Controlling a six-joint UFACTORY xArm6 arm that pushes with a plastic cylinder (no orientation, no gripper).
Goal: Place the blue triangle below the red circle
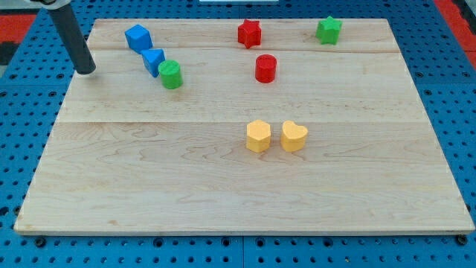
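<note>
The red circle (265,68) stands upright at the upper middle of the wooden board (223,186). Two blue blocks lie at the upper left. The lower one (154,62) looks like the blue triangle and touches a green circle (171,74) on its lower right. The upper one (138,37) looks like a blue cube. My tip (86,71) rests at the board's left edge, left of the blue triangle and apart from it. The rod leans up to the view's top left.
A red star (250,33) sits above the red circle. A green star (328,30) is at the top right. A yellow hexagon (258,136) and a yellow heart (294,136) sit side by side below the red circle. Blue pegboard surrounds the board.
</note>
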